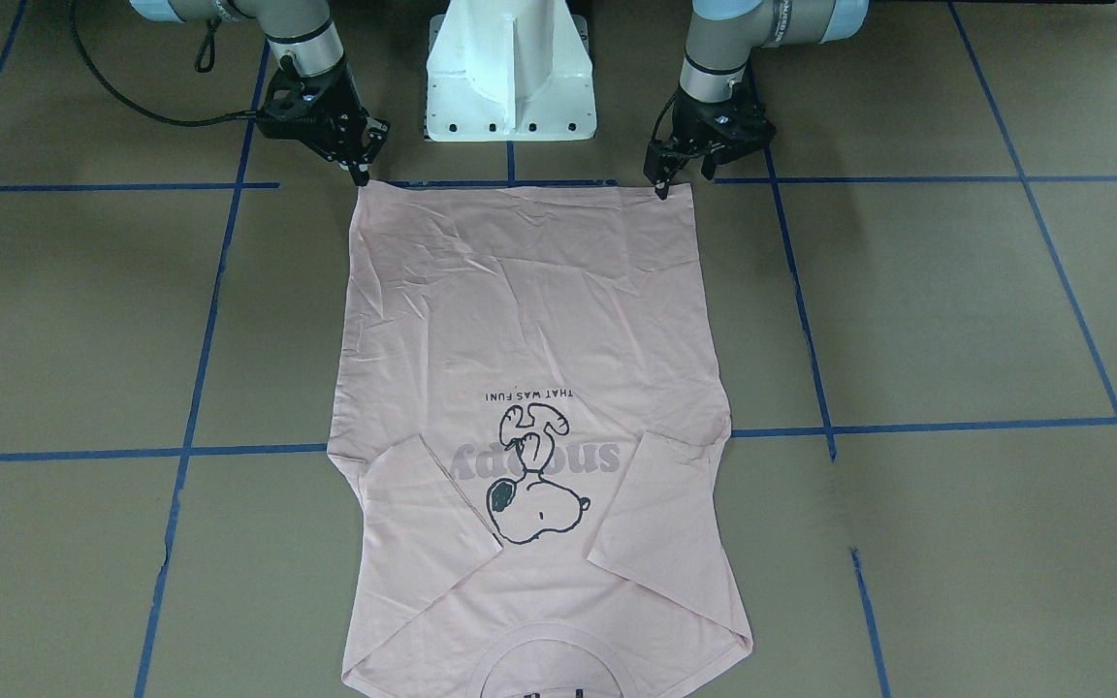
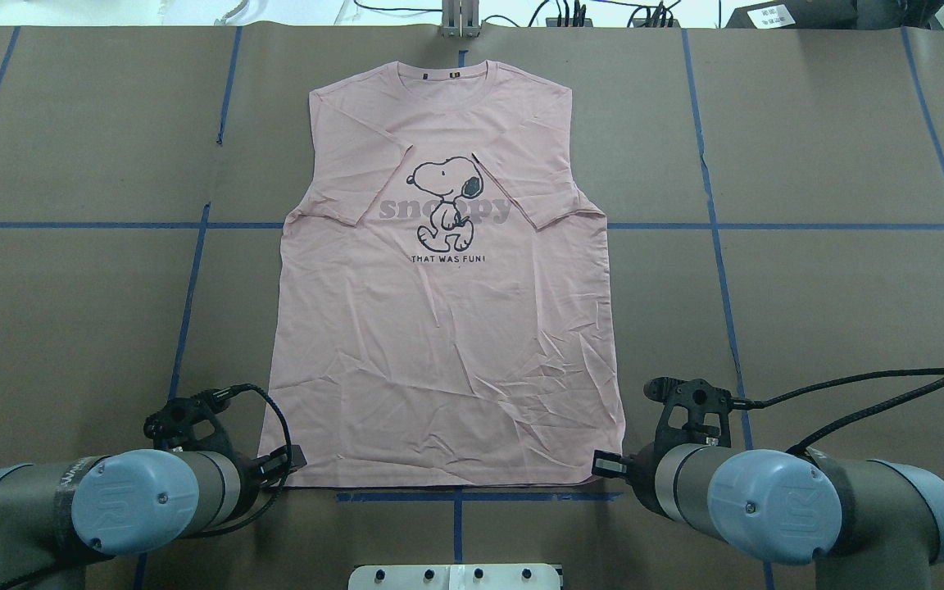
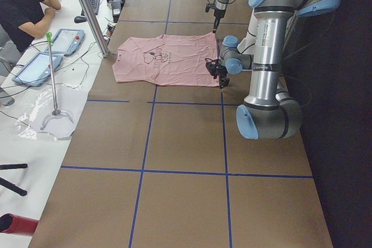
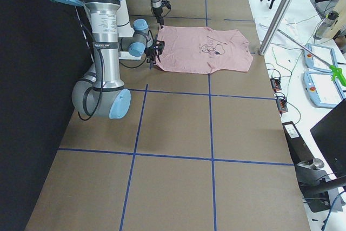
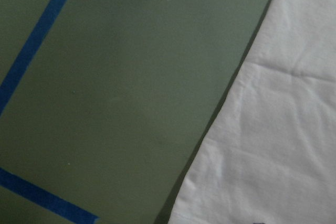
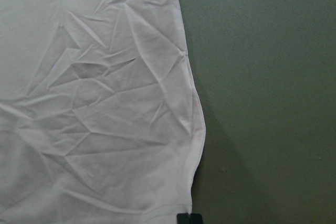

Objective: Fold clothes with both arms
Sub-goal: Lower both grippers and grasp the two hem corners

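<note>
The pale pink T-shirt (image 1: 520,291) (image 2: 439,344) lies flat and front up on the brown table, its collar at the far side. Both sleeves are folded in on either side of the cartoon dog print (image 2: 446,203). My left gripper (image 1: 685,179) (image 2: 296,456) stands low at one hem corner, and its fingers look open across the shirt's edge. At the other hem corner my right gripper (image 1: 351,170) (image 2: 607,463) is shut on the cloth. The right wrist view shows wrinkled cloth (image 6: 94,103) with one dark fingertip (image 6: 188,217) at the corner. The hem is lifted a little at that corner.
The white pedestal base (image 1: 510,87) stands between the arms, just behind the hem. Blue tape lines (image 2: 70,224) cross the table. A person (image 3: 23,10) sits at a side bench with tablets (image 3: 64,42), beyond a slanted metal post (image 3: 87,10).
</note>
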`<state>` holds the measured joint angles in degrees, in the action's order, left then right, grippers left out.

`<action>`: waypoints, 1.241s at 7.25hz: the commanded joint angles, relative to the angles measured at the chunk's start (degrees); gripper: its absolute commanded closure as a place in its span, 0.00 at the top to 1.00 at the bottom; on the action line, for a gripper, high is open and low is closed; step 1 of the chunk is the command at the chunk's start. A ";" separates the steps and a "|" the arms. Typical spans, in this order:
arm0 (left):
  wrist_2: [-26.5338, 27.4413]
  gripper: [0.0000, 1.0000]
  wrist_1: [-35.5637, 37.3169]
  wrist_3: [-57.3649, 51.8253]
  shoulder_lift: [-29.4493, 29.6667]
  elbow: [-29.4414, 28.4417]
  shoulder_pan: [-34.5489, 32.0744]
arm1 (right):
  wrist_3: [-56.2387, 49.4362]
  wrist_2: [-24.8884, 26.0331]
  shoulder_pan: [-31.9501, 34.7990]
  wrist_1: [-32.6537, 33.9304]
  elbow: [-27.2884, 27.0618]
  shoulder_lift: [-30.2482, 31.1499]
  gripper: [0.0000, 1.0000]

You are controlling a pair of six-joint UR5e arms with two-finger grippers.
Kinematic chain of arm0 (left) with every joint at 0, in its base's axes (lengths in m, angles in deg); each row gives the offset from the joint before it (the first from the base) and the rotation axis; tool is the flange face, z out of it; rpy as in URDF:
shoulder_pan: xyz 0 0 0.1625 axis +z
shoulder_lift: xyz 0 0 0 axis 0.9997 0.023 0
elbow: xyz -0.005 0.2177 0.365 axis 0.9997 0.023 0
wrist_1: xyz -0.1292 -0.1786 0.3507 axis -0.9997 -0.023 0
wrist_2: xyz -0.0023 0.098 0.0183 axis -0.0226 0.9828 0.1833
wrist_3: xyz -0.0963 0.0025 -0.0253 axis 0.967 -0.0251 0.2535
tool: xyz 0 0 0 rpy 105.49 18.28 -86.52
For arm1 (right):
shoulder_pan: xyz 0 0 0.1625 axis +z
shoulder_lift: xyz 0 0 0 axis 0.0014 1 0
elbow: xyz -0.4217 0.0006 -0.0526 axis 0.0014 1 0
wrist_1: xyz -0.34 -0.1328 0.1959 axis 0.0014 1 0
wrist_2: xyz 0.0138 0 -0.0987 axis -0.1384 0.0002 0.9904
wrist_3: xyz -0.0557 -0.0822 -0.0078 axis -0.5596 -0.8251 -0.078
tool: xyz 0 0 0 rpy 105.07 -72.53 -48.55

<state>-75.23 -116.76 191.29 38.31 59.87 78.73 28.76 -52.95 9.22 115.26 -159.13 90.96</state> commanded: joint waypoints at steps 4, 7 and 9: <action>-0.09 0.33 0.00 0.05 1.21 -1.28 0.11 | 0.00 0.00 0.00 0.00 0.07 0.09 0.00; -0.17 0.00 0.00 0.05 1.30 -0.66 0.02 | 0.00 0.00 0.09 -0.09 -0.02 0.09 0.00; -0.17 0.00 1.13 -0.03 2.35 -0.49 -0.33 | 0.00 0.00 0.44 -0.09 -0.63 0.09 0.00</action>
<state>-75.40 -116.49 191.36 40.19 59.21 78.56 28.76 -52.95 9.46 115.22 -159.32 91.02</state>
